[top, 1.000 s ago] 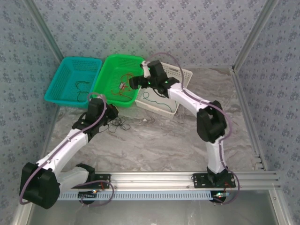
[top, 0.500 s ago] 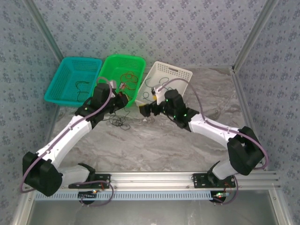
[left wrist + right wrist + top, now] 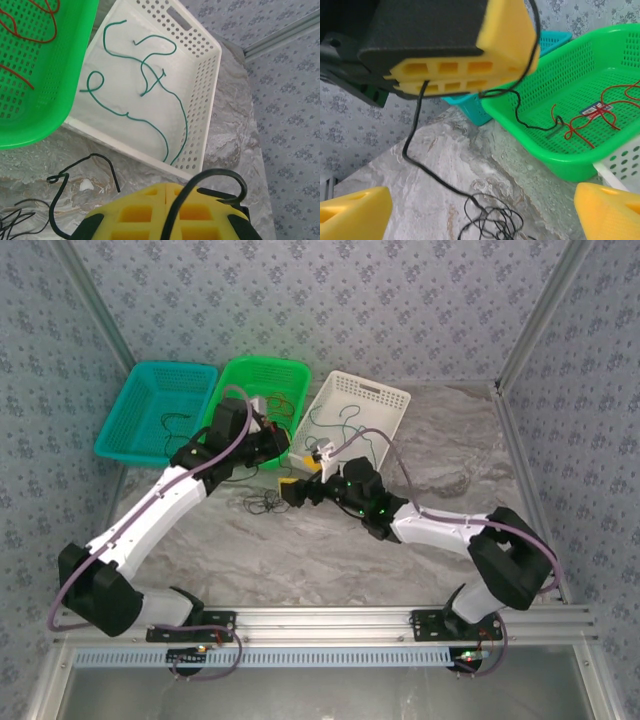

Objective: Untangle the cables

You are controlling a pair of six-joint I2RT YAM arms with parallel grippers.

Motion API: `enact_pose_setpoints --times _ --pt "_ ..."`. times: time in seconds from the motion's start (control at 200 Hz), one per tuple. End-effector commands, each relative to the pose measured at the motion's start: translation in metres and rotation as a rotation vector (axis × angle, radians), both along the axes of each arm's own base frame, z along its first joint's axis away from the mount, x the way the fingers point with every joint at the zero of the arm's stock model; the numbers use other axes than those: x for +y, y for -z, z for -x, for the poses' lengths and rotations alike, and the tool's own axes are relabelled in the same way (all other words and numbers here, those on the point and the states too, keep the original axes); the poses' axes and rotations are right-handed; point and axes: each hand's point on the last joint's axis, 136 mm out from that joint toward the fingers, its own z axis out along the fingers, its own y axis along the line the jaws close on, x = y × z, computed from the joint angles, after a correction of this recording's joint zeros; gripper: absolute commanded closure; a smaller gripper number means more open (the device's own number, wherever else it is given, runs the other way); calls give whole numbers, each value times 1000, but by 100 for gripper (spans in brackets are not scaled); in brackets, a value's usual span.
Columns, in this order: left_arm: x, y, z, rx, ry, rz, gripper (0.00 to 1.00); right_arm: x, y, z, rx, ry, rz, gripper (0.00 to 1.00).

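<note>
Top external high behind the arm bases, looking down the table, left wrist close above white basket, right wrist low, facing green basket, both wrists sharing black cable.

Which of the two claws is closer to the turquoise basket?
Left. The left gripper hangs by the green basket, beside the turquoise basket; the right gripper is farther, over the table before the white basket.

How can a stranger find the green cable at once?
At the far side of the table stands a white basket, rightmost of three. The green cable curls loosely inside it. Unlike the red cable and black cable nearby, it alone is green.
</note>
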Motion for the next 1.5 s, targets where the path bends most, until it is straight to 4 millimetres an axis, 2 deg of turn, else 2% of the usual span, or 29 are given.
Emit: enact_pose_setpoints --times 0.0,0.115,0.275,0.31,0.385,0.575,0.7,0.819,0.899,0.964,1.014,1.129,1.184,1.244,1.314,1.494 --pt "-8 -14 2 -12 37 25 100 14 -16 -12 -60 38 -64 10" --pt "-6 -13 2 -10 28 23 100 28 -6 -18 -75 55 -42 23" --pt "-3 -10 3 -5 23 9 100 29 6 -24 -37 115 -31 40" --pt "-2 -8 3 -2 19 6 99 27 7 -24 -36 127 -26 48" --pt "-1 -5 4 -3 25 -2 98 18 9 -23 -25 161 -14 71" --pt "-1 1 5 -1 41 -1 97 1 7 -8 -6 143 31 100" --pt "1 9 4 9 31 -2 96 -12 4 2 -2 134 57 100" --pt "2 21 3 29 26 -9 86 -22 4 15 10 80 101 100" --pt "-2 29 4 43 45 -3 69 -31 6 22 37 57 132 100" --pt "-3 33 6 39 63 -1 47 -41 10 25 82 52 154 100" --pt "-2 35 8 30 77 -20 35 -51 14 26 114 63 174 100" --pt "19 47 13 30 53 -134 10 -76 31 29 188 106 238 100" --pt "31 57 15 50 31 -188 2 -88 40 29 229 133 258 100" --pt "42 69 16 88 12 -206 1 -101 50 27 280 177 283 100" --pt "45 80 19 116 10 -204 1 -112 64 28 348 219 308 100" --pt "25 94 30 84 119 -168 1 -151 108 27 552 404 393 100"
